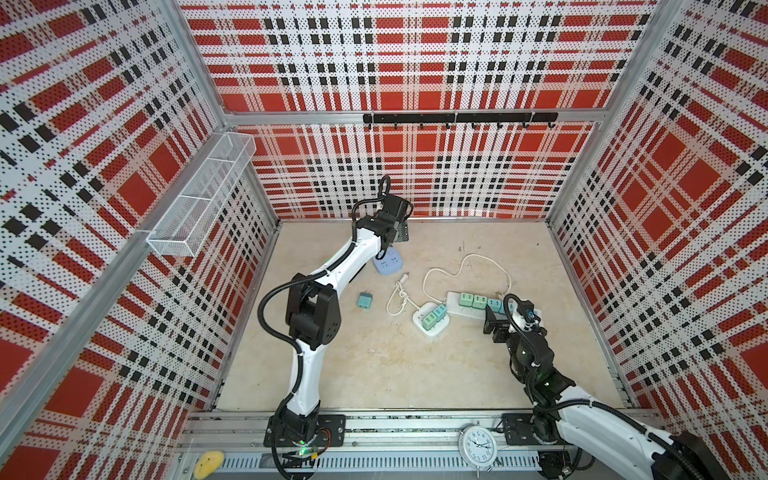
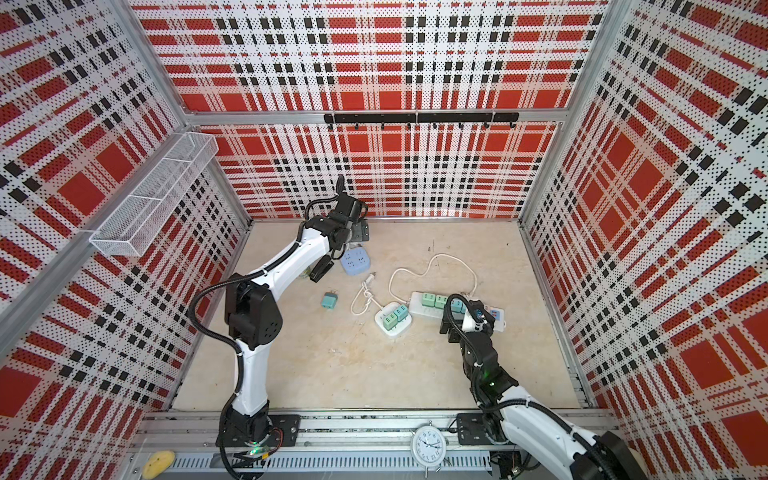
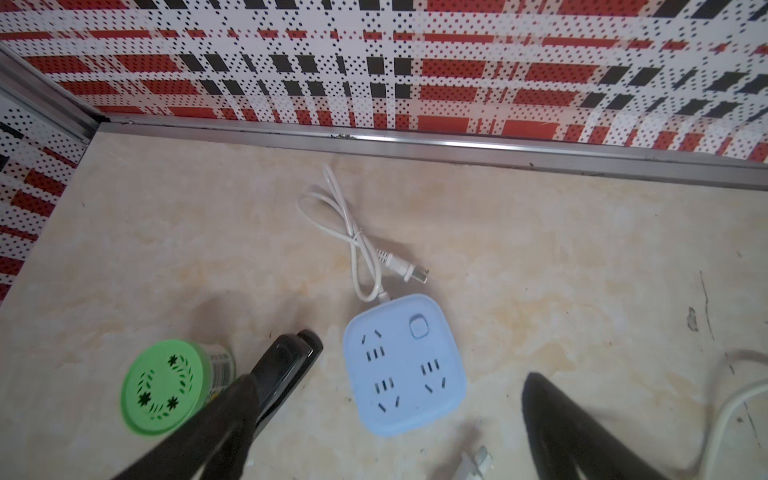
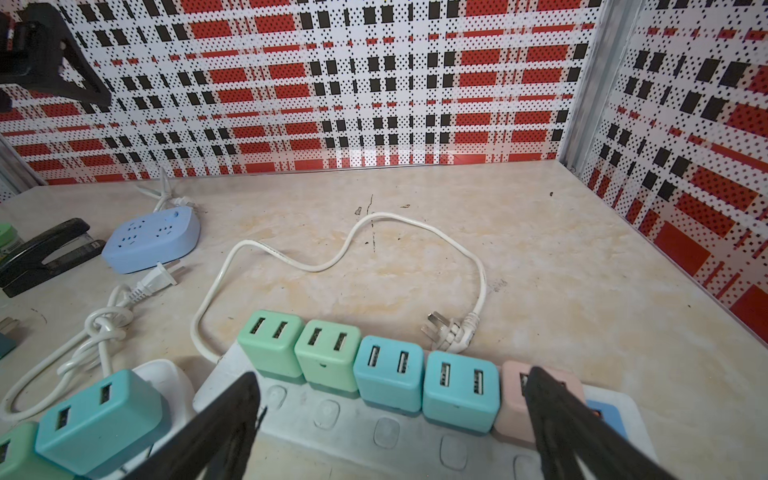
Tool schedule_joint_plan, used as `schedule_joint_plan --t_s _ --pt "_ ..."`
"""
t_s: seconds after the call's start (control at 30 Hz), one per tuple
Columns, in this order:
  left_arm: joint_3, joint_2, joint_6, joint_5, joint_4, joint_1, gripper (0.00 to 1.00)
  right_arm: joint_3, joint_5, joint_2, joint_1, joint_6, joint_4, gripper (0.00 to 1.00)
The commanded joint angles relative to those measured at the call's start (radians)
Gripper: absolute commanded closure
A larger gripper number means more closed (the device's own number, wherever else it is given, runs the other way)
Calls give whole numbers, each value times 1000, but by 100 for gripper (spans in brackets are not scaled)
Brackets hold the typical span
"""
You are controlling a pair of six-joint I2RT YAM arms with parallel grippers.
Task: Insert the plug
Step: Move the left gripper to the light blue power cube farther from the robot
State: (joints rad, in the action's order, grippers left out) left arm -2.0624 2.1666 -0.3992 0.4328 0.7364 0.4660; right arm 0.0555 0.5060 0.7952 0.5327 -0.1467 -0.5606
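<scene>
A loose teal plug (image 1: 365, 300) (image 2: 329, 300) lies flat on the table, apart from both grippers. My left gripper (image 3: 390, 386) (image 1: 397, 239) hangs open above the pale blue square socket block (image 3: 405, 365) (image 1: 386, 266), whose sockets are all free. My right gripper (image 4: 392, 376) (image 1: 496, 322) is open over the long white power strip (image 4: 374, 432) (image 1: 453, 300), which carries a row of green, blue and pink plugs. A small white socket block (image 1: 430, 328) beside it holds more plugs. Neither gripper holds anything.
A black stapler (image 3: 286, 365) and a green-lidded jar (image 3: 164, 386) stand next to the blue block. White cords with bare plugs (image 4: 160, 280) (image 4: 449, 332) trail across the middle. A clock (image 1: 478, 446) sits on the front rail; a wire basket (image 1: 199, 199) hangs on the left wall.
</scene>
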Motion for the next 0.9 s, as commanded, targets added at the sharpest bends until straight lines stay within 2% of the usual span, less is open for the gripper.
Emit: schedule_joint_plan --t_s 0.0,0.17,0.33,0.57,0.87 --pt "-94 96 -7 -50 72 -27 1 38 -9 30 -4 16 -86 0" --pt "-238 223 13 -112 73 -45 1 32 -10 24 -4 18 -92 0" --pt "-309 302 38 -166 62 -59 1 15 -26 -8 -4 19 -91 0" --pt "-347 379 50 -257 14 -69 1 15 -46 -12 -4 16 -82 0" --pt "-360 439 -26 -271 34 -90 1 17 -55 -17 -4 10 -68 0"
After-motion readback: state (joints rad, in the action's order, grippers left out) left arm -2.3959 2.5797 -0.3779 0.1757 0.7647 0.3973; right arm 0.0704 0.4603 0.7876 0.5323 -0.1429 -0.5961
